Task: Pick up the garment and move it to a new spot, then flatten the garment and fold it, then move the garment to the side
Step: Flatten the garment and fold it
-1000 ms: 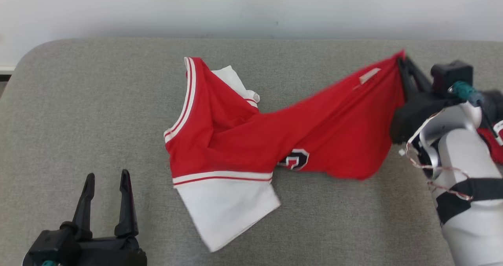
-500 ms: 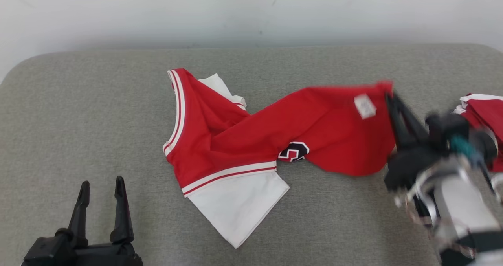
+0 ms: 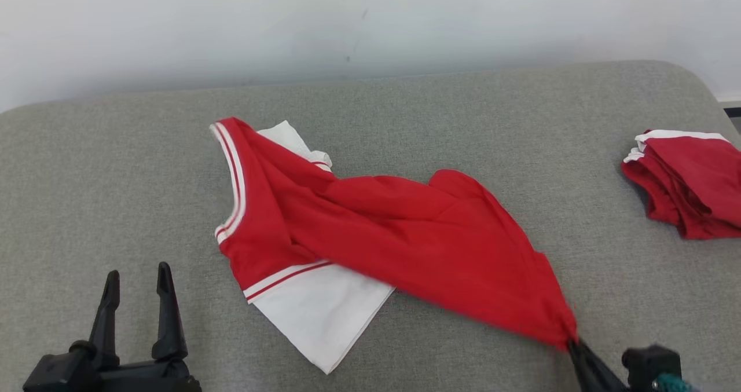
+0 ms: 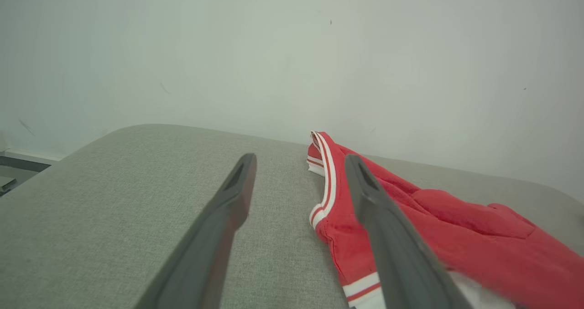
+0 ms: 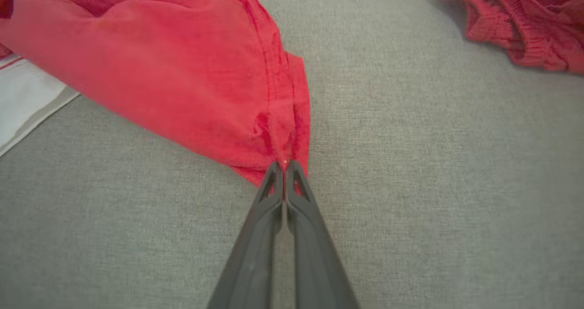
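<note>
Right tool (image 3: 571, 347), at the near right edge of the head view, has its two dark fingers pressed tight together on a corner of the garment (image 3: 417, 235), and the right wrist view shows red cloth bunched into folds just where the closed tips meet. This garment, a red jersey with white stripes and a white panel, lies crumpled across the middle of the grey fabric-covered counter (image 3: 87, 178). Its red body is drawn out into a narrowing point toward the pinched corner, its striped edge is on the far left side, and its white panel spreads toward the near edge. Left tool (image 3: 139, 271) is at the lower left with its jaws wide and nothing between them, near the garment's left side but apart from it. Another red and white heap of cloth (image 3: 689, 178) lies at the right end of the counter, well apart from the garment, with a pale wall (image 3: 347, 21) behind
</note>
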You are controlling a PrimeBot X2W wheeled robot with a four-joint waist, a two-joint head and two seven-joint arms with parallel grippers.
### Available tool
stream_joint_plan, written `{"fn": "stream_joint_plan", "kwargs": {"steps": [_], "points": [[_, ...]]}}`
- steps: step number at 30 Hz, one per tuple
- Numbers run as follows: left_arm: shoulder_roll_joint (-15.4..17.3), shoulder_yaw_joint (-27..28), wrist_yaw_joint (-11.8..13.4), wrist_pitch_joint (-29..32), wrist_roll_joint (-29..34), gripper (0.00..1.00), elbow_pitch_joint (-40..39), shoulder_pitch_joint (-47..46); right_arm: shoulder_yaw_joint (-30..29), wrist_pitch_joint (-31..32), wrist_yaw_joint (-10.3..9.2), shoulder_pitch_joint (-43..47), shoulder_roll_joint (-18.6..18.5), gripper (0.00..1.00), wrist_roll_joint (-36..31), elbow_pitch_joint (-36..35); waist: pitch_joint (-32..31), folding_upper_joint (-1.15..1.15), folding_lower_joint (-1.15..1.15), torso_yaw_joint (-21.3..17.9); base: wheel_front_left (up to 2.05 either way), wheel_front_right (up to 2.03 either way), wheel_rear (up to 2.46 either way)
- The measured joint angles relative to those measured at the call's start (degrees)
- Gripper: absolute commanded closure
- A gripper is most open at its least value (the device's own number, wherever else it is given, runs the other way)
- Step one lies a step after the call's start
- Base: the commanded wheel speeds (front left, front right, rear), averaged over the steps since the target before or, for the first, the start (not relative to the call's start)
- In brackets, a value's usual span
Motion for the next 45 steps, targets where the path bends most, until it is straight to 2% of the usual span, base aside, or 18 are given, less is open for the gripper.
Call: {"fn": "stream_joint_plan", "kwargs": {"steps": [1, 9, 12, 16, 19, 25, 32, 36, 38, 39, 40, 45], "points": [[0.01, 0.08, 0.00, 0.01, 0.00, 0.00, 0.03, 0.07, -0.46, 1.07, 0.00, 1.03, 0.41, 0.00, 0.13, 0.07, -0.17, 0.00, 0.00, -0.03, 0.00, 0.00, 0.00], [-0.01, -0.40, 0.00, 0.01, -0.21, 0.00, 0.48, 1.17, -8.88, 11.58, 0.00, 0.23, 2.91, 0.00, 4.09, -4.44, -1.50, 0.00, 0.00, 0.64, 0.00, 0.00, 0.00], [-0.02, -0.48, 0.04, 0.01, -0.37, 0.00, 0.48, 1.54, -9.35, 14.97, -0.01, -2.09, 2.66, 0.00, 4.32, -5.21, -1.70, 0.00, -0.01, 0.82, 0.00, 0.00, 0.00], [-0.02, -0.48, 0.05, 0.01, -0.36, 0.00, 0.30, 1.65, -7.61, 22.58, 0.00, -10.72, 1.63, 0.00, 6.06, -3.90, -1.30, 0.00, 0.00, 0.94, 0.00, 0.00, 0.00], [-0.01, -0.66, -0.04, 0.01, -0.31, 0.00, 0.18, 1.56, -6.60, 25.31, 0.00, -18.82, 0.52, 0.00, 7.43, 1.12, -0.42, 0.00, 0.01, 1.13, 0.00, 0.00, 0.00], [-0.02, -1.62, -0.57, 0.01, 0.19, 0.00, 0.30, -0.22, -5.94, 25.83, -0.01, -31.10, -0.38, 0.00, 9.92, 15.33, 1.41, 0.00, 0.01, 2.86, 0.00, 0.00, 0.00], [-0.02, -2.10, -0.86, 0.01, 0.52, 0.00, 0.02, -1.86, -1.88, 25.85, -0.01, -37.07, -2.97, 0.00, 10.56, 25.02, 3.74, 0.00, 0.01, 5.70, 0.00, 0.00, 0.00], [0.00, -2.05, -0.97, 0.01, 0.58, 0.00, -0.38, -2.31, -0.41, 25.55, -0.01, -39.17, -3.26, 0.00, 11.36, 28.82, 5.14, 0.00, 0.01, 6.94, 0.00, 0.00, 0.00], [-0.01, -2.11, -1.00, 0.01, 0.60, 0.00, -0.47, -2.64, 0.41, 25.46, 0.00, -40.01, -3.53, 0.65, 11.87, 30.15, 5.84, 0.00, 0.01, 7.39, 0.00, 0.00, 0.00], [-0.02, -2.15, -1.01, 0.01, 0.65, 0.00, -0.49, -2.85, 0.70, 25.16, -0.01, -40.32, -3.65, 0.89, 12.09, 30.53, 6.14, 0.00, 0.02, 7.58, 0.00, 0.00, 0.00], [-0.02, -2.14, -1.00, 0.01, 0.67, 0.00, -0.51, -3.04, 1.02, 24.21, -0.01, -40.57, -3.81, 1.00, 12.29, 30.65, 6.44, 0.00, 0.01, 7.74, 0.00, 0.00, 0.00], [-0.02, -2.15, -1.00, 0.01, 0.85, 0.00, -0.51, -3.39, -1.23, 16.80, -0.01, -44.06, -5.00, 1.00, 12.24, 31.45, 7.55, 0.00, 0.01, 7.91, 0.00, 0.00, 0.00]]}}
